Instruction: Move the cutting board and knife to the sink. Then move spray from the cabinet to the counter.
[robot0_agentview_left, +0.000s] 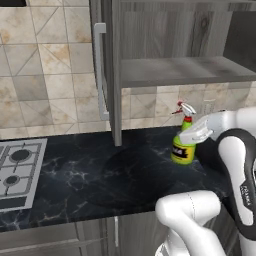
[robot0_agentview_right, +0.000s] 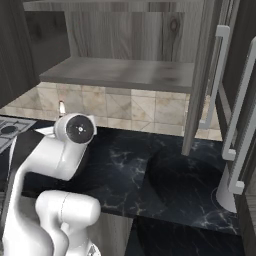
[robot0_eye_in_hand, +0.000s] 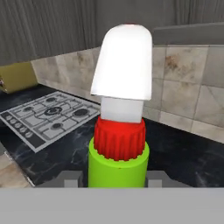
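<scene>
Black counter (robot0_agentview_left: 100, 175) lies below gripper (robot0_eye_in_hand: 116, 178), clamped on upright spray (robot0_agentview_left: 183, 147), likely for set-down.

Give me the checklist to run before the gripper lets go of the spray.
1. Spray out of the cabinet and over the counter: ok.
2. Spray upright, nozzle on top: ok.
3. Spray base resting on the counter: cannot tell; it looks down in the left base view, but contact is not clear.
4. Gripper around the spray, fingers either side of its neck: ok, though actual pad contact cannot be told.
5. Spray well away from the hob: ok.
6. Counter around the spray free of other things: ok.
</scene>
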